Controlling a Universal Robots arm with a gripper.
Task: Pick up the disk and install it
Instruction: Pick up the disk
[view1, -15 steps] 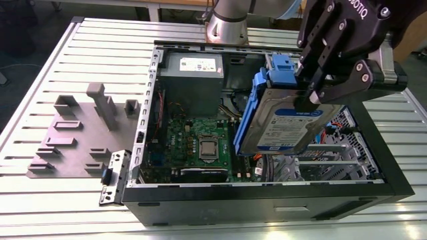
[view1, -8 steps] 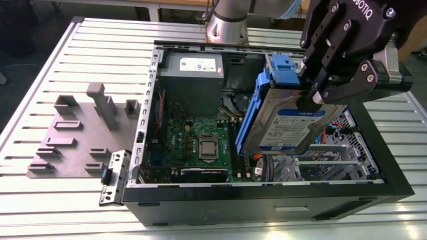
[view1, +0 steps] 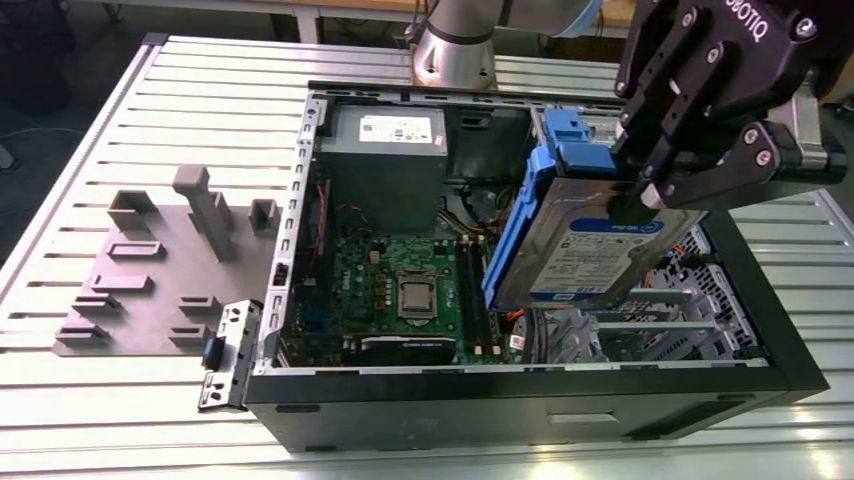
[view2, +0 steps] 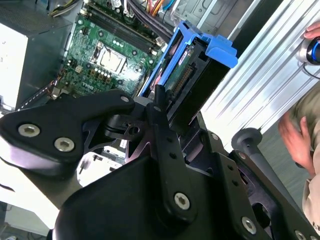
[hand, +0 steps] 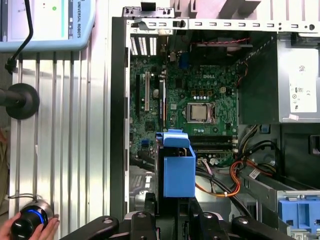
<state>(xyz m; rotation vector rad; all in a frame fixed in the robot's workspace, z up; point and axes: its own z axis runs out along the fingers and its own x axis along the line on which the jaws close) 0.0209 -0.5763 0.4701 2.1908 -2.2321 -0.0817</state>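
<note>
hand (view1: 638, 208): pinching disk (view1: 587, 262), held tilted above open case (view1: 534, 390) | under it: cables | beside: grey drive cage (view1: 634, 332)

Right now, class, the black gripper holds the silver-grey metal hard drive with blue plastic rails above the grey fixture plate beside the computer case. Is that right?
No. The black gripper holds the silver-grey metal hard drive with blue plastic rails above the open black computer case, not above the grey fixture plate beside it, as the exterior view shows.
</note>
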